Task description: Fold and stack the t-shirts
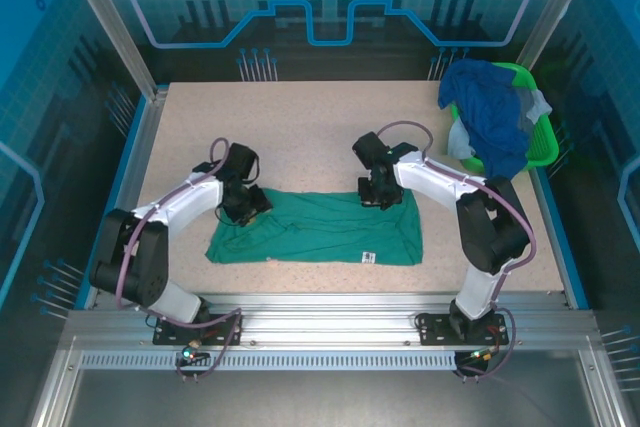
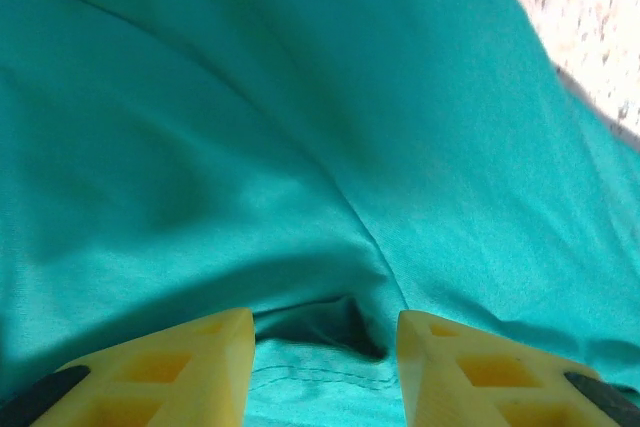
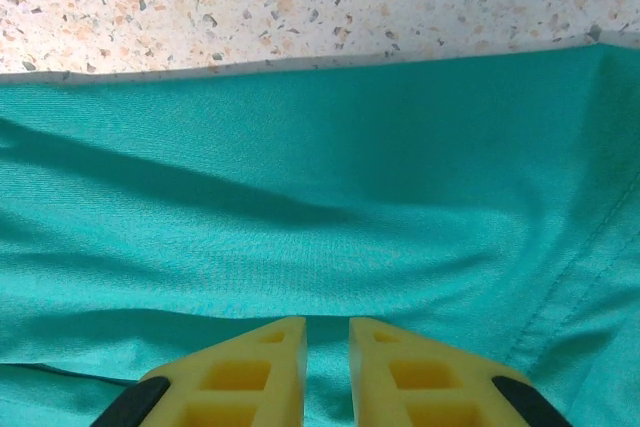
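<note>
Table point(image 1: 300, 117) had the teal-green t-shirt point(image 1: 320, 232) lying flat toward 6 o'clock. Left end effector point(image 1: 252, 205) was spread over its 10 o'clock corner; right end effector point(image 1: 378, 197) was barely parted over its 1 o'clock edge.

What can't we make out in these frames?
- Top view: white tag on the teal t-shirt, too small to read.
- Top view: green basket contents, buried under the blue shirt heap.
- Top view: left gripper and right gripper fingertips, hidden by their own wrists.
</note>
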### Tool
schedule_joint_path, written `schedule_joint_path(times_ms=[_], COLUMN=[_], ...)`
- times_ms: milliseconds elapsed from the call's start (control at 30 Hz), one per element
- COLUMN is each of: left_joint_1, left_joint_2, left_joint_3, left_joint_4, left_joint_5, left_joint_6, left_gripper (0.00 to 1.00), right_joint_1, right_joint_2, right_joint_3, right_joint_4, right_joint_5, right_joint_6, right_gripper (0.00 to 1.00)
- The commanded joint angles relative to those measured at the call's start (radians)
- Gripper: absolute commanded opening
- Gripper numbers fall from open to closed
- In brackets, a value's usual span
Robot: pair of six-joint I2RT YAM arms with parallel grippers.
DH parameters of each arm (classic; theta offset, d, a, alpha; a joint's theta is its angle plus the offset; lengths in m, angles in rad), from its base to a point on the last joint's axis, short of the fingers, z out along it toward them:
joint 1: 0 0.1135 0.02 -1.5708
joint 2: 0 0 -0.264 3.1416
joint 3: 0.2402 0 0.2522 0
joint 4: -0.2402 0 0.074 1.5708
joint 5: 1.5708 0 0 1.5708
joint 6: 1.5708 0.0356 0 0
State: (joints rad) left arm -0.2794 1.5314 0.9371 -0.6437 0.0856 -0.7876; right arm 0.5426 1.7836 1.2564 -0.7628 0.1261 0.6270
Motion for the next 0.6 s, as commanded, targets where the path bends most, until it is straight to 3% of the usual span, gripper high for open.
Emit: schedule_joint_path(times_ms=[0,233,333,567], left_joint_1=[-0.021,-0.027,-0.033,-0.077], left_joint_2=[0.024,0.042,0.054,0.056], left_joint_3=[-0.006,0.011,0.02,0.01], left_joint_4=[0.02,0.045,0.065,0.036], left_joint_5=[0.019,-0.078,-0.063,-0.003], left_joint_6=[-0.005,0.055,0.069,0.076], left_gripper=[0.44,0.44,0.46,0.3], right_joint_1=[0.009,0.011,0.011,0.009], right_joint_2=[-0.036,-0.061,-0.061,-0.064], right_joint_3=[-0.02,-0.044,-0.051,-0.051], right_joint_4=[-0.001,0.006,0.008,0.008], right_joint_5=[-0.006,-0.01,-0.009,-0.005], right_joint_6=[-0.002,0.007,0.006,0.007], right_gripper=[0.19,0.19,0.19,0.19])
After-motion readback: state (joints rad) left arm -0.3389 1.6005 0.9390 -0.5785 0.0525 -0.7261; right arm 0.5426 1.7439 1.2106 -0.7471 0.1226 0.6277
